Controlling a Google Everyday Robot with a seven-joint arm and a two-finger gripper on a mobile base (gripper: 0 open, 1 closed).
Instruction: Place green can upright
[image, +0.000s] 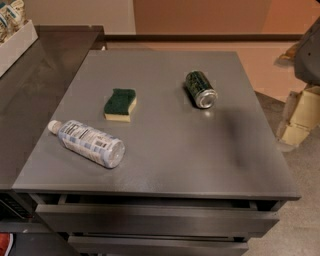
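Observation:
The green can (200, 89) lies on its side on the grey table top (170, 150), right of centre toward the back. Its shiny silver end faces the front right. It is dark green with lighter speckled print. My gripper (298, 120) shows at the right edge of the camera view, off the table and beside its right edge. It is well to the right of the can and a little nearer the front, and it holds nothing. The dark arm (310, 55) rises above it.
A green-and-yellow sponge (120, 104) lies left of the can. A clear plastic bottle (87, 143) lies on its side at the front left. A darker counter (35, 95) adjoins the table's left side, with a white bin (15, 42) on it. Drawers (155, 220) sit below the front edge.

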